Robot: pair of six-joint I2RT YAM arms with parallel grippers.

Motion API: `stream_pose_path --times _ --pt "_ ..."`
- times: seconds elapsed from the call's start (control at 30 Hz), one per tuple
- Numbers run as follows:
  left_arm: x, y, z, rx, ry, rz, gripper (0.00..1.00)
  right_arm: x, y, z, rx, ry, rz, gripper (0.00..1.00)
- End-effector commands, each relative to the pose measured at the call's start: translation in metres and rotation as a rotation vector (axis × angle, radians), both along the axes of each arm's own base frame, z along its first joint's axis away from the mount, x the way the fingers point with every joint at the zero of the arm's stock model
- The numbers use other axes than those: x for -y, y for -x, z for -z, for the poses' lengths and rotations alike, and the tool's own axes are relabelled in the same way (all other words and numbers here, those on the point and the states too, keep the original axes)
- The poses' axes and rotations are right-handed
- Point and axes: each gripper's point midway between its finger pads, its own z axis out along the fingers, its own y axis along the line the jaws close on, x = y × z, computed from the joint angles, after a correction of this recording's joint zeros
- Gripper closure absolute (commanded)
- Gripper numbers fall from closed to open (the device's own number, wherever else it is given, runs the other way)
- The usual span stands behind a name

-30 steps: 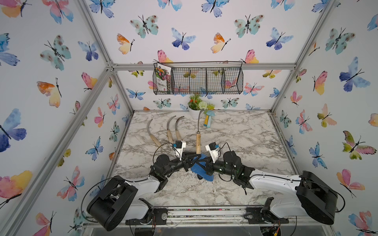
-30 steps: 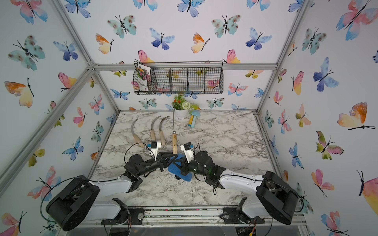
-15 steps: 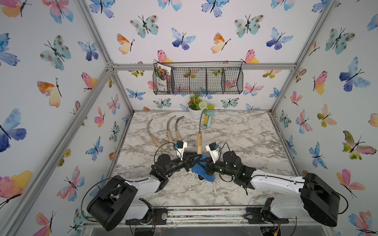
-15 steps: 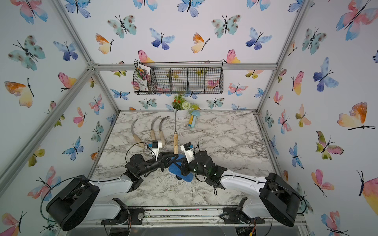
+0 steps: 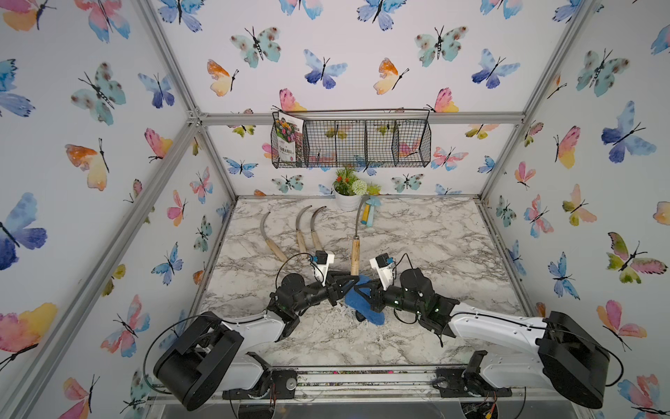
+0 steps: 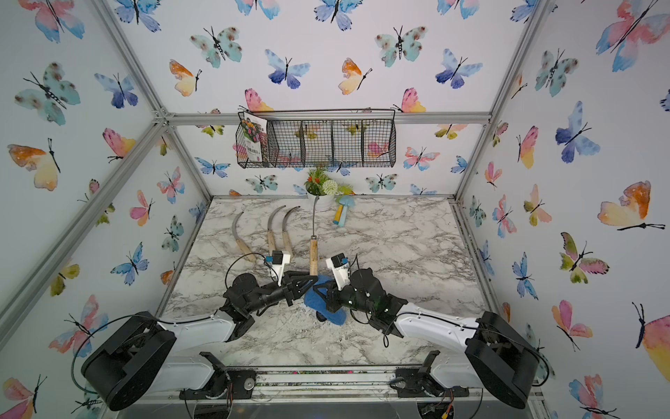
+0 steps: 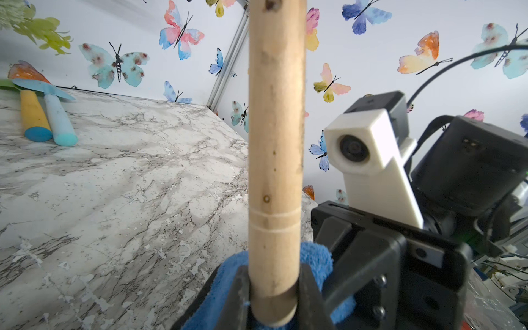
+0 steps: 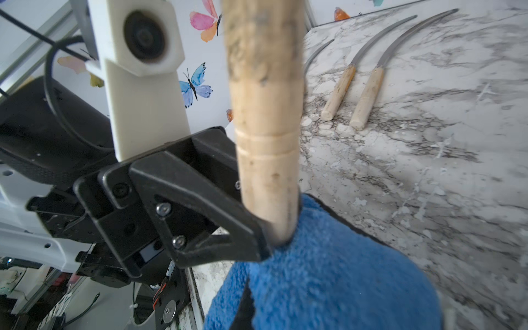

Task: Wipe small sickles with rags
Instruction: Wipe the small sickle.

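My left gripper (image 7: 273, 300) is pinched tight on the butt of the sickle (image 5: 355, 254); black fingers (image 7: 238, 297) on either side of the round, pale wooden handle, grooved near its end; thin grey blade pointing toward the back wall, how steeply I cannot tell. My right gripper (image 5: 357, 290) comes in opposite, pressed together on the rag (image 5: 362, 304); thick blue terry, fuzzy, bunched and hanging; its top fold touches the handle's lower end right beside my left fingertips. We meet over the middle of the table (image 5: 435, 235), nearer the front rail; grey-veined marble, flecked white. To my right the marble lies bare out to the metal frame edge; plenty of room there. On my left, three sickles (image 5: 301, 232) lie side by side, curved blades toward the back, handles toward me; tighter on that side, with the wall close. At the back edge stand a white pot (image 5: 346, 203) of flowers and two toys (image 5: 369, 214), yellow and light blue, just beside it; a wire basket (image 5: 351, 143) hangs above.
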Motion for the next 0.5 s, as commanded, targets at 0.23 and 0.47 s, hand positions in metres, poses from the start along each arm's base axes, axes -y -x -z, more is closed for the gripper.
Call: stream_pose_path --times 0.23,0.47 --pt "0.018 -0.009 0.01 0.038 -0.171 -0.094 1.0 0.058 -0.046 0.016 -0.057 -0.086 0.174 0.98" --pt "0.033 -0.019 0.029 -0.024 -0.256 -0.087 1.0 0.036 -0.047 0.029 -0.103 -0.081 0.069 0.98"
